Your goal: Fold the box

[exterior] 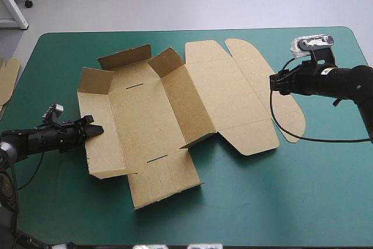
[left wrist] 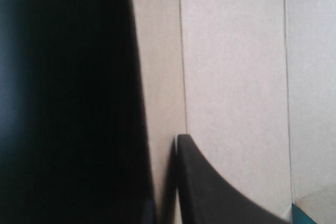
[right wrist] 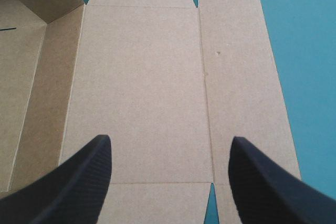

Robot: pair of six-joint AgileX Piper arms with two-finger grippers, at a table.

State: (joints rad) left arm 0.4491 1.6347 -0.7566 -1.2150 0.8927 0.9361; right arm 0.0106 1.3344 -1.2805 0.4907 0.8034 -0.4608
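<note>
The brown box [exterior: 145, 121] lies mid-table as a cut sheet. Its left wall, far flaps and a middle wall are raised, and the lid panel with rounded flaps lies flat to the right. My left gripper [exterior: 96, 127] is at the left wall's outer edge. In the left wrist view its black fingers [left wrist: 210, 187] are all but shut [left wrist: 167, 182], a thin edge of board [left wrist: 236, 77] between them. My right gripper [exterior: 274, 83] hovers over the lid's right side. It stands open [right wrist: 170, 142] above the flat lid panel [right wrist: 142, 77], holding nothing.
An edge of more brown board [exterior: 7, 77] shows at the table's left edge. Bare teal-green cover [exterior: 280, 202] stretches along the near side and right of the box.
</note>
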